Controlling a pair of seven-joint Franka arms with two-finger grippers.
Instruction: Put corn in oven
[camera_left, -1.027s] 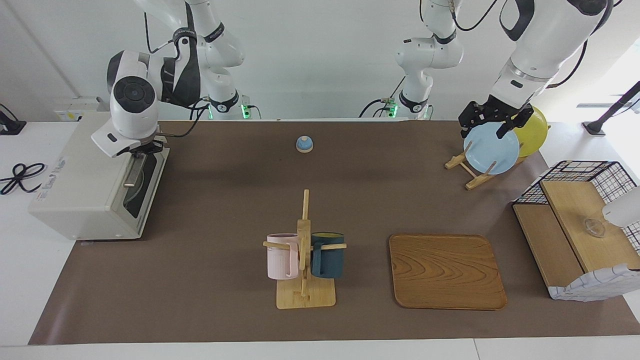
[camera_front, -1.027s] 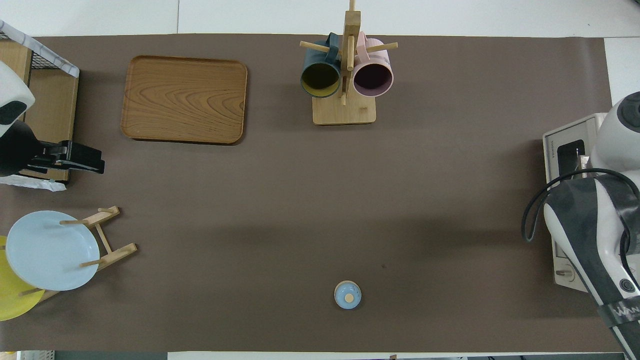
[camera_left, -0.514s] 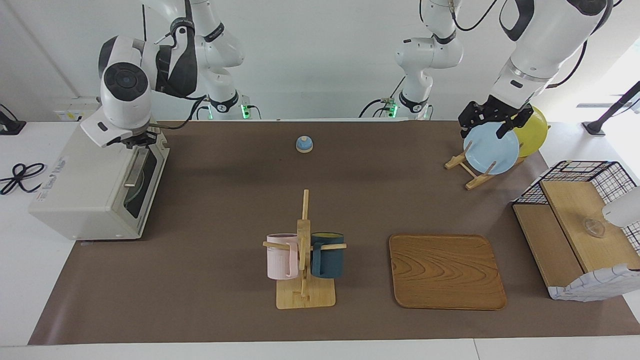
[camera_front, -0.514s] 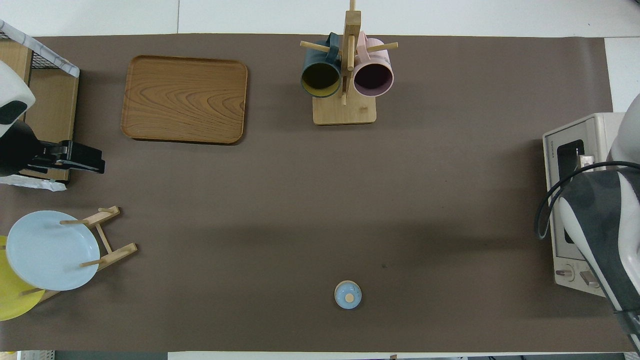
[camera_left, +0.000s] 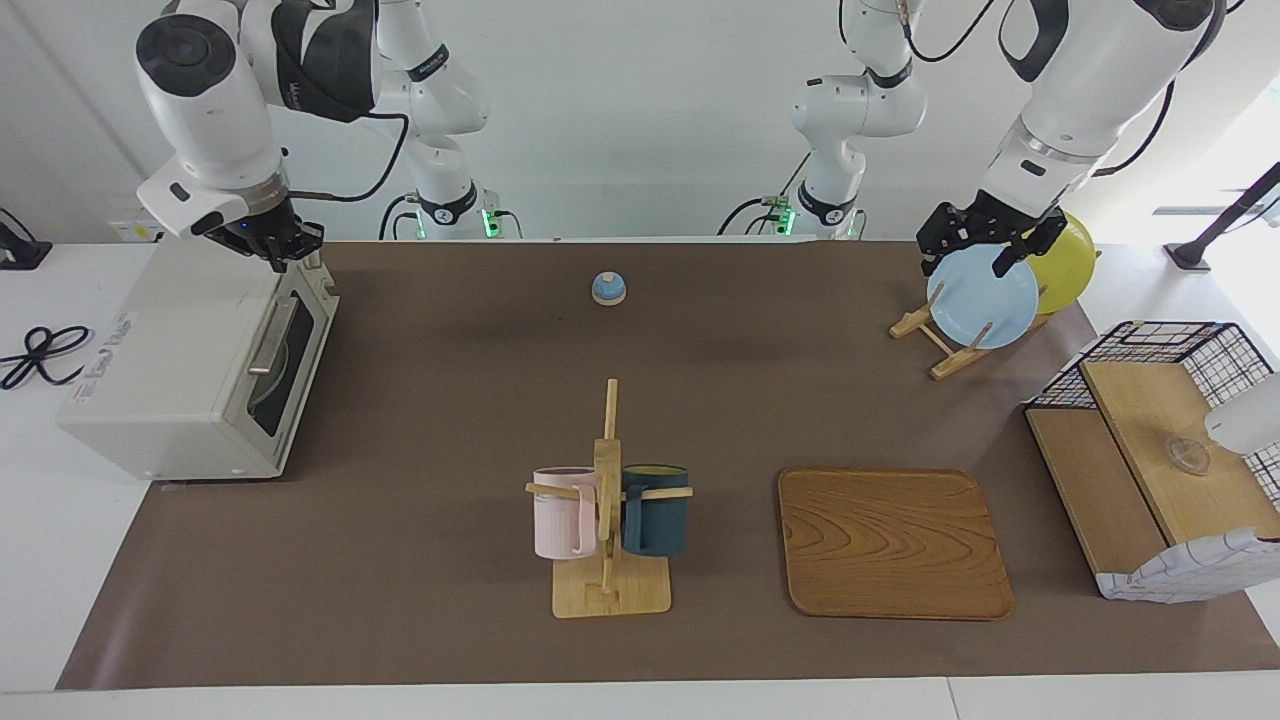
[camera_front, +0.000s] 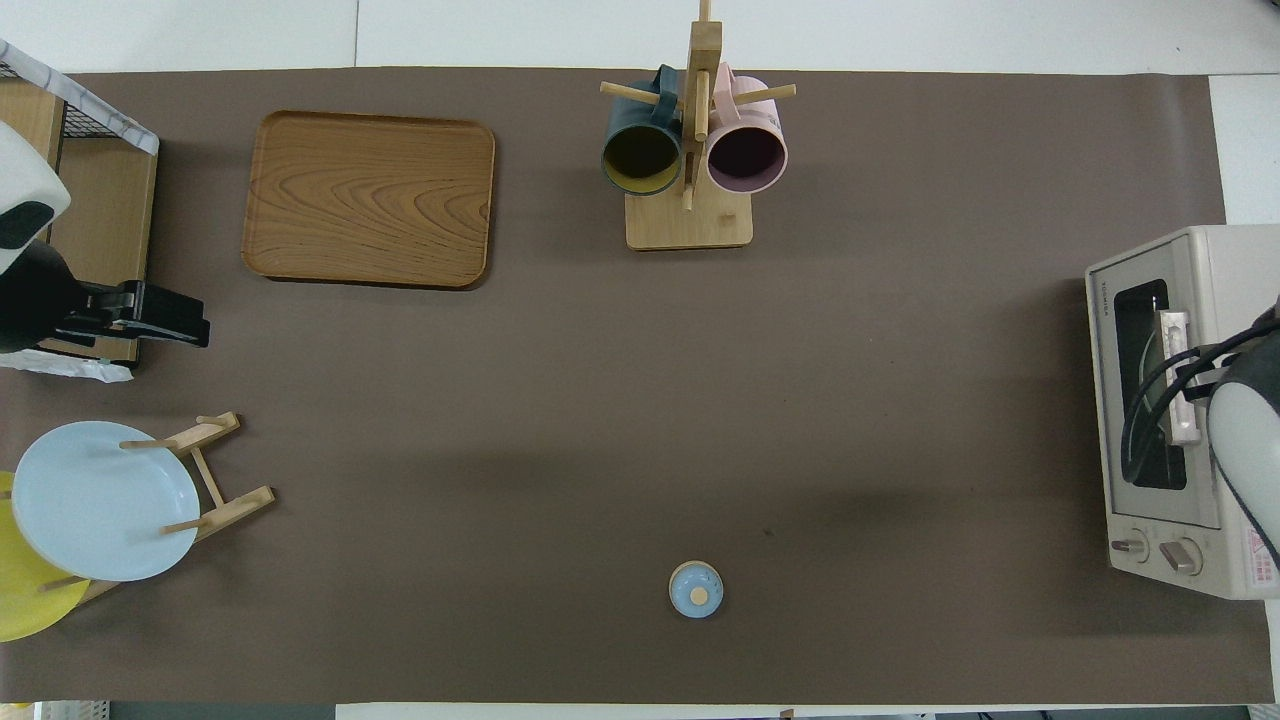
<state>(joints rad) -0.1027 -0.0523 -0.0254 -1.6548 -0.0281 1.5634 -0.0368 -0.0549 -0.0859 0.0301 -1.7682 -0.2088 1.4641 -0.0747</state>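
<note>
The corn is out of view. The cream-white oven (camera_left: 170, 360) stands at the right arm's end of the table, its dark glass door (camera_left: 283, 372) closed and the bar handle (camera_left: 270, 335) across it. In the overhead view the oven (camera_front: 1104, 300) shows its window and knobs. My right gripper (camera_left: 282, 246) hangs shut and empty just above the oven's top edge, over the middle of its length. My left gripper (camera_left: 978, 256) waits open in the air near the wire basket, holding nothing.
A blue bell (camera_left: 608, 288) sits mid-table near the robots. A mug rack (camera_left: 608, 500) holds a pink and a dark blue mug. A wooden tray (camera_left: 893, 543), a rack with a blue plate (camera_left: 982, 300) and a yellow plate (camera_left: 1072, 262), and a wire basket (camera_left: 1160, 345) fill the left arm's end.
My right gripper has lifted from the oven door's handle to above the oven's top edge. The door stays closed. The left arm has not moved.
</note>
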